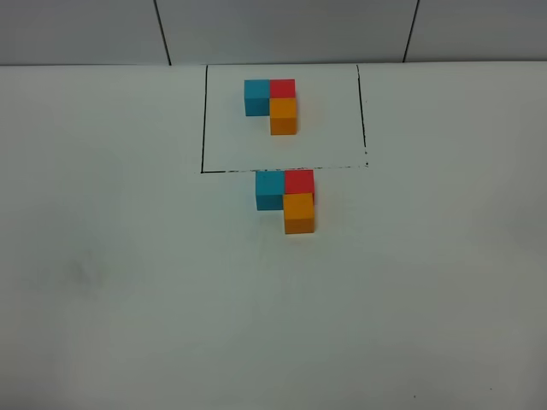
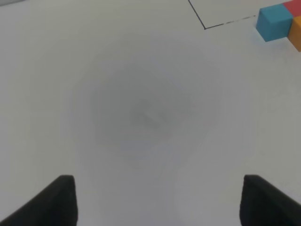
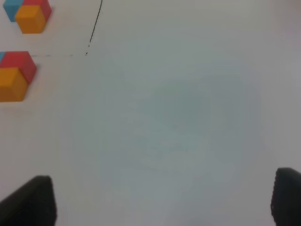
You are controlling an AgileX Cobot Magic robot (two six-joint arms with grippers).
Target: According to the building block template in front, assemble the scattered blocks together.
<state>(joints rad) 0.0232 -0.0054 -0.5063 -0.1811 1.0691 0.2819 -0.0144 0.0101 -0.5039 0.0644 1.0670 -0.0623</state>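
Three cubes, joined in an L on the table (image 1: 128, 282), right at the near line of the frame (image 1: 202, 120): blue cube (image 1: 269, 190) on the left, red cube (image 1: 299, 182) touching its right side, orange cube (image 1: 299, 213) touching the red's near side. Same order and same bend as the template (image 1: 272, 104) inside the frame, so probably nothing left to place, only to check and clear off.

Left gripper (image 2: 159, 178): fingers wide apart, nothing between them, over bare table, well to the side of the blue cube. Right gripper (image 3: 164, 174): also wide and empty, over bare table, well apart from the red and orange cubes. Neither visible from the high camera.

For a clean finish:
- Compare the seams first. From above, no visible gap at blue to red or at red to orange.
- Keep both arms out to their own sides and lift before moving, so that no finger sweeps a cube.
- If a nudge seems needed, push on a flat face, slowly, square to the face. Light loose cubes likely slide and twist easily.
- Avoid pushing the set over the line towards the template.
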